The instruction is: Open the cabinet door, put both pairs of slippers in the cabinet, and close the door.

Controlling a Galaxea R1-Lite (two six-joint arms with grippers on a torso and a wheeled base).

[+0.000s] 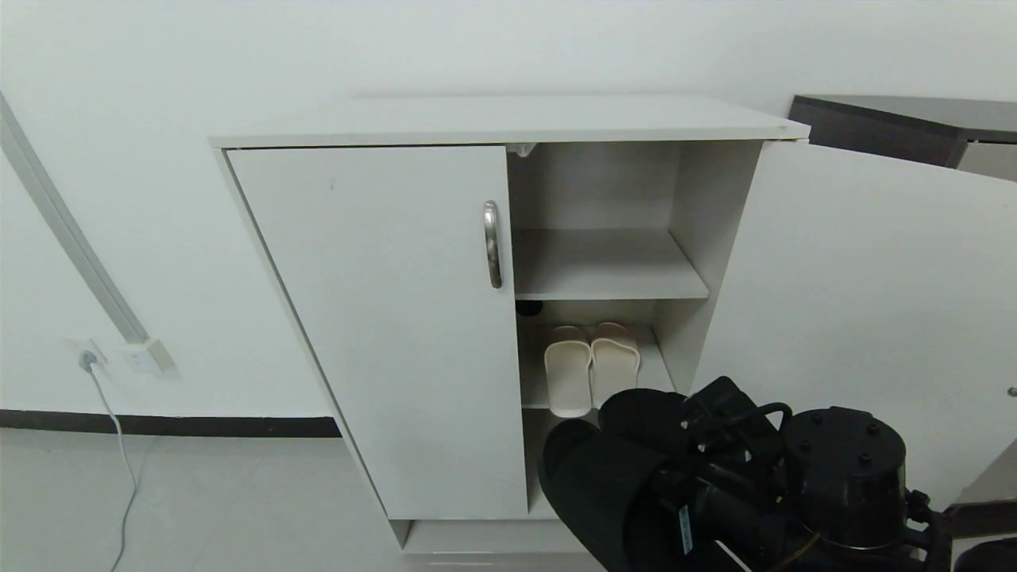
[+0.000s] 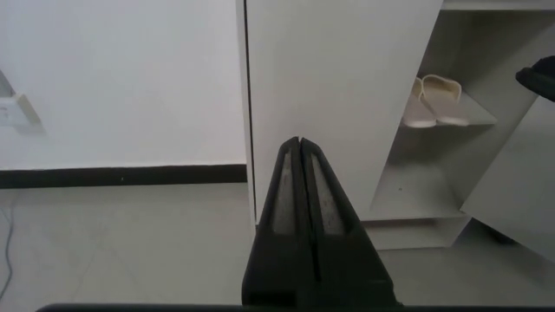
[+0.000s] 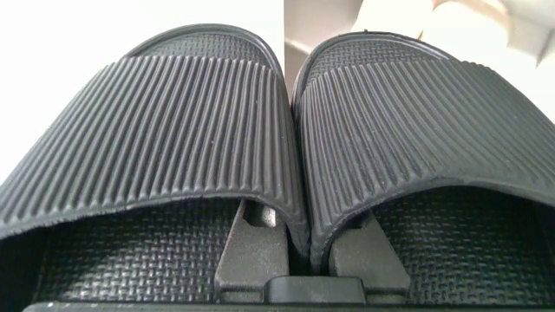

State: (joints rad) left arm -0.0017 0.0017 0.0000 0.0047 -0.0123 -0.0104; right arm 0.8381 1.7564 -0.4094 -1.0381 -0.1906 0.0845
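1. White cabinet (image 1: 508,119) set against the wall; left door (image 1: 381,318) shut, with a metal handle (image 1: 493,244) upright along the inner edge of that door.
2. Right door (image 1: 858,302) swung wide open to the right of the cabinet, leaving the right-hand side of the cabinet exposed.
3. Inside the cabinet on that side: an upper shelf (image 1: 604,266), and below it a middle shelf (image 1: 655,373).
4. Cream slippers (image 1: 592,365) (image 2: 434,100) lying on the middle shelf of the cabinet, side by side and touching, heels toward the cabinet's front.
5. Black slippers (image 1: 612,469) (image 3: 208,130) held off the floor just in front of the cabinet's open side, about level with its middle shelf and the cream pair. Cannot tell whether their tips have passed the cabinet's front edge.
6. Right jaws clenched on the black slippers: the pair pressed together side by side with ribbed straps touching, one of the fingers (image 3: 251,251) inside each slipper, and the inner walls pinched between.
7. Left jaws clenched with nothing between them, facing the lower part of the cabinet's shut left door, apart from it and above the floor (image 1: 199,500).
8. Left of the cabinet: a wall socket (image 1: 87,353) low on the wall, with a cord (image 1: 123,469) trailing down to the floor.
9. Behind the cabinet's open right door: a piece of dark furniture (image 1: 906,119).
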